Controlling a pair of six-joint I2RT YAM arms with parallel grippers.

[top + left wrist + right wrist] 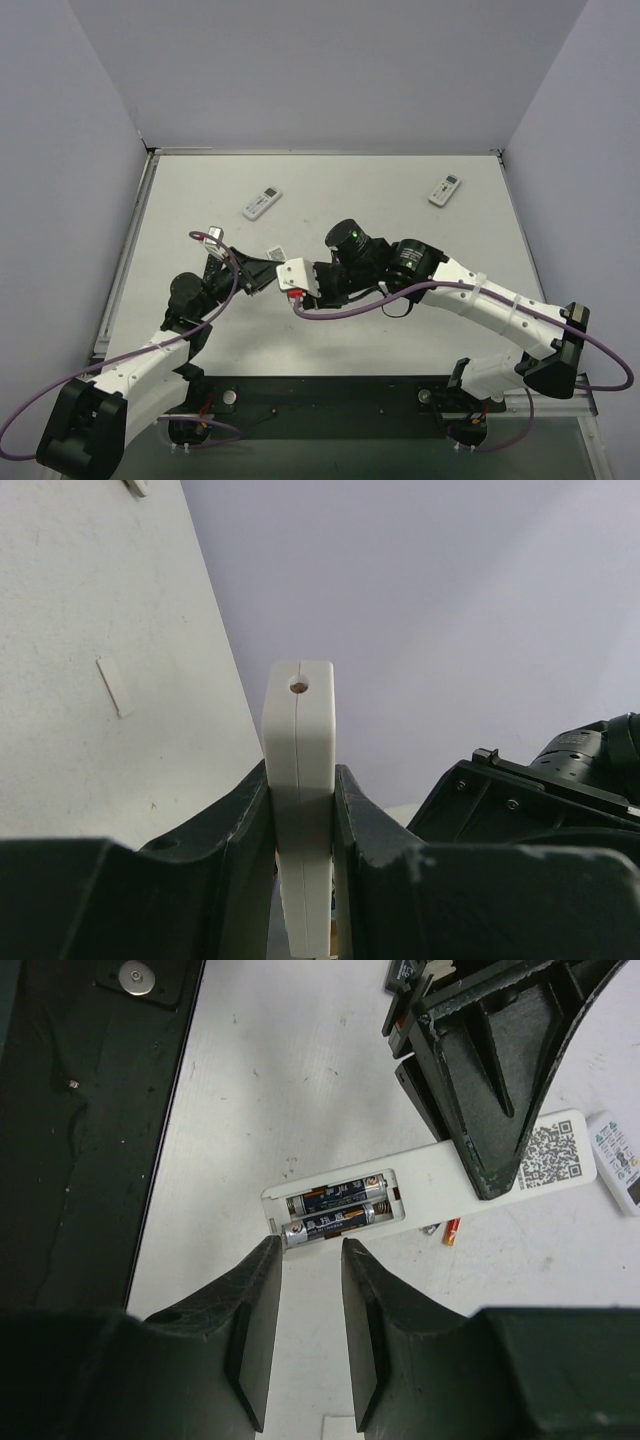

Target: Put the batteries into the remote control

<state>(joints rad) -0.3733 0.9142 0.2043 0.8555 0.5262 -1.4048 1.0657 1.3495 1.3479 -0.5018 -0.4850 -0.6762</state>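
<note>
right gripper (310,1252): jaws part open, holding nothing, poised just short of the bay
left gripper (298,780): clamped on the remote (298,710), held off the table
batteries (335,1210): two side by side in the open bay; a loose cell (451,1230) lies on the table under the remote
step: likely seating check; lower cell looks slightly proud
next: press it flat, then fit the cover
writing: QR code (551,1152) on the remote's back; cell print too small to read

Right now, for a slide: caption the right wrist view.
Open right gripper above the remote control, two batteries in its bay, left gripper clamping it.
</note>
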